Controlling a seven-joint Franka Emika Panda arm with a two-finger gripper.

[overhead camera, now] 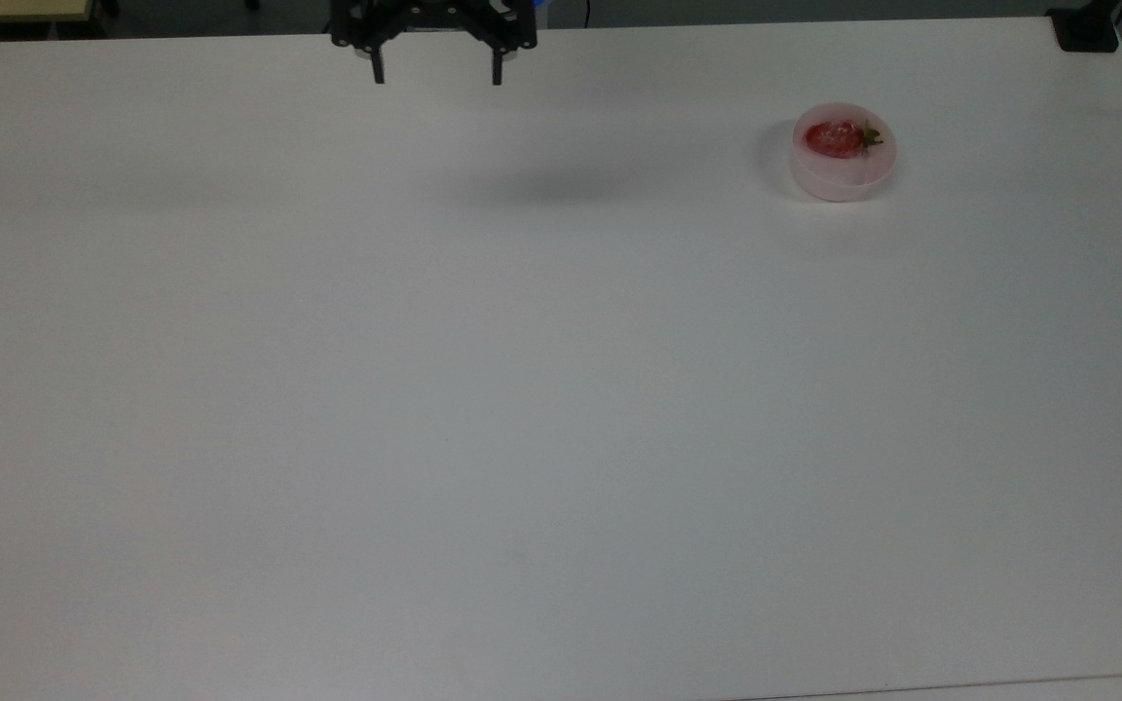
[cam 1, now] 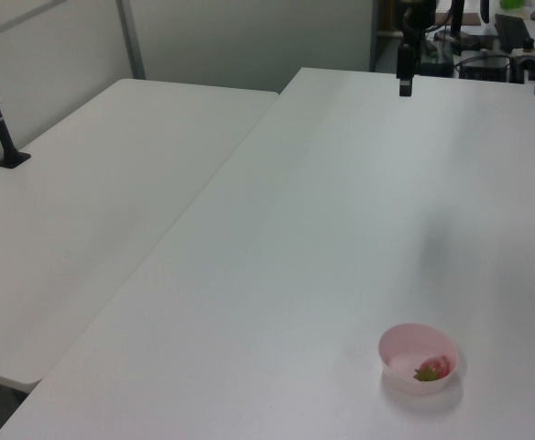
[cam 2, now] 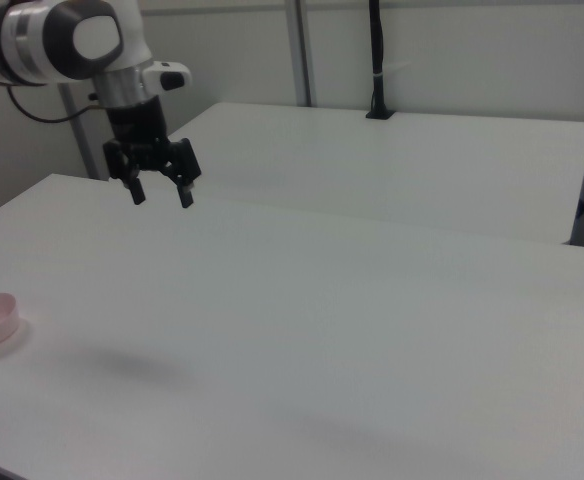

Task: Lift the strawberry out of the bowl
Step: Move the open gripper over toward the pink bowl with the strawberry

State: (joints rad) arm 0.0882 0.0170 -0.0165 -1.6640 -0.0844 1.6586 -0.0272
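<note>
A broad white surface (overhead camera: 522, 389) fills the scene, with a second white table (cam 1: 93, 211) butted alongside it and a pale wall behind. The arm (cam 2: 67, 35), white with black joints, hangs the tool (overhead camera: 436, 78) high above the far edge of the surface, its two fingers spread wide apart and holding nothing. The bowl (overhead camera: 843, 173) is the landmark: pale pink, low-sided, standing alone, well apart from the tool, which sits far toward the top view's left of it. Inside the bowl, against the wall nearer the robot's side, lies the strawberry (overhead camera: 835, 138) on its side, green cap pointing to the top view's right. The risk ahead is probably in the descent: the berry crowds the wall, so a finger may catch the rim and tip or shove the light bowl, or pinch the glossy fruit off-centre so it slips.
</note>
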